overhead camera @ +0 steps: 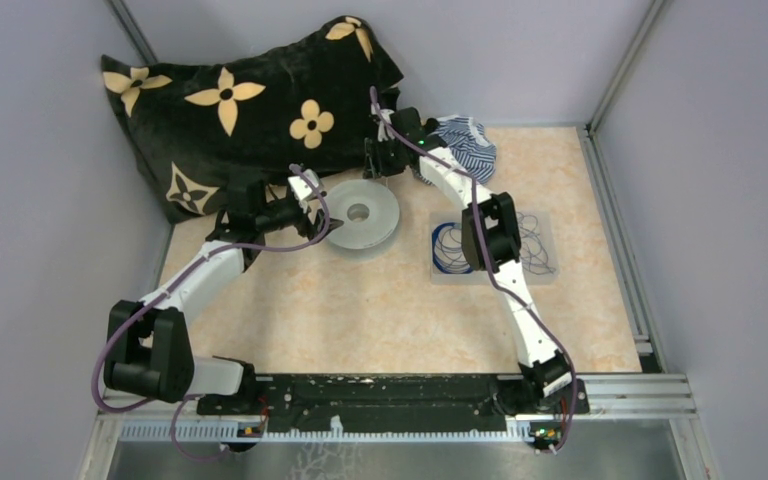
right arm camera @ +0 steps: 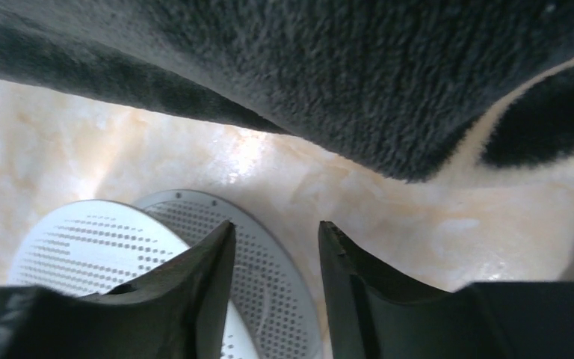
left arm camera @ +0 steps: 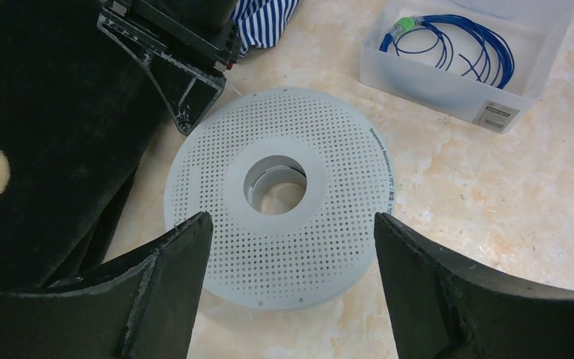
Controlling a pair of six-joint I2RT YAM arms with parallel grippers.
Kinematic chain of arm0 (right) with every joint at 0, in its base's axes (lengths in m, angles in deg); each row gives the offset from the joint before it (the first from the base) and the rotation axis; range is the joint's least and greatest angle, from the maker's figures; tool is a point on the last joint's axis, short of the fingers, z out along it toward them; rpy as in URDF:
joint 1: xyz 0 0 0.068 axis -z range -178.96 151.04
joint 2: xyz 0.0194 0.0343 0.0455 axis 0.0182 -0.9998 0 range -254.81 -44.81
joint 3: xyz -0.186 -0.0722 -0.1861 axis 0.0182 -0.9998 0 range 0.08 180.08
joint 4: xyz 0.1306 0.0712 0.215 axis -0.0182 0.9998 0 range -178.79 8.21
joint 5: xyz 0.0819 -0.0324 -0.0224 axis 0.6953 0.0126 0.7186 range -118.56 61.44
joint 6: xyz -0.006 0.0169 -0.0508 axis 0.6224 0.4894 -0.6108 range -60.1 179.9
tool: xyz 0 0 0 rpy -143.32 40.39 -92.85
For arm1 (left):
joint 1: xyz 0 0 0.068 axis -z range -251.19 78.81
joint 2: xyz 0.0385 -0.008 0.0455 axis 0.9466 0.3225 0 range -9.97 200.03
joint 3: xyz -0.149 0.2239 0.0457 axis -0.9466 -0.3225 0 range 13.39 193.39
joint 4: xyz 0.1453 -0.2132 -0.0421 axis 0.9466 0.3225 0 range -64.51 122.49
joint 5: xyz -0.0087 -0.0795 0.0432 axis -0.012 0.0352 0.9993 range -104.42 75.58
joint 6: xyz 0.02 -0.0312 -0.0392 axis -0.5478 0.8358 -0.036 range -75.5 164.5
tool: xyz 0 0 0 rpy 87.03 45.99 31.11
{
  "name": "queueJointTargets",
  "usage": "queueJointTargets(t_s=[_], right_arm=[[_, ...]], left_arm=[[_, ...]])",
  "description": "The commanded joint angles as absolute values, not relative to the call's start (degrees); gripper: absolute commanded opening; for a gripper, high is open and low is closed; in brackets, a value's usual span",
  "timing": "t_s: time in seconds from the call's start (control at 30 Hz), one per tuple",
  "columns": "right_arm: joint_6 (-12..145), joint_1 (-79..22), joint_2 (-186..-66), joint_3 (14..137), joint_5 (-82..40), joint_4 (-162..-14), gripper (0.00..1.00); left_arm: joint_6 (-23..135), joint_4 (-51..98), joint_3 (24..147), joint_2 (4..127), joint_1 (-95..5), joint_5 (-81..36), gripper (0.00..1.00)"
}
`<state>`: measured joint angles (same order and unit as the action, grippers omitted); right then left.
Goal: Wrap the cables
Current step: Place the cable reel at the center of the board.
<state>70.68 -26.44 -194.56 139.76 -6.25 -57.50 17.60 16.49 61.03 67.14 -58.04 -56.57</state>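
1. A black flowered pillow (overhead camera: pixel 230 100) crowded the back left, and a striped cloth (overhead camera: pixel 470 140) lay behind the right arm (overhead camera: pixel 490 235).
2. The left gripper (left arm camera: pixel 291 224) stood wide apart over a perforated spool (left arm camera: pixel 329 262). The right gripper (right arm camera: pixel 275 232) was parted and empty at the pillow's edge.
3. The cables (left arm camera: pixel 456 45), thin blue loops with a green bit, lay in a clear tray (left arm camera: pixel 433 82) right of the spool.
4. From above, the right arm hid the tray's middle.

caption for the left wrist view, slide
Open left gripper facing a perforated spool, blue cables in a tray beyond
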Motion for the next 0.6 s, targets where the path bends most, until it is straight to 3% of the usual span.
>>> queueJointTargets(t_s=[0.0, 0.27, 0.57], right_arm=[[65.3, -26.6, -188.0, 142.4, -9.5, -56.0, 0.5], [61.5, -24.9, -182.1, 140.5, -13.1, -54.7, 0.62], [59.3, -19.6, -173.9, 136.2, -14.9, -52.5, 0.79]], left_arm=[[16.5, 15.6, 60.4, 66.3, -57.7, -56.6, 0.85], [16.0, 15.7, 60.5, 65.7, -57.7, -56.2, 0.85], [20.1, 14.5, 62.4, 65.5, -57.7, -47.5, 0.89]])
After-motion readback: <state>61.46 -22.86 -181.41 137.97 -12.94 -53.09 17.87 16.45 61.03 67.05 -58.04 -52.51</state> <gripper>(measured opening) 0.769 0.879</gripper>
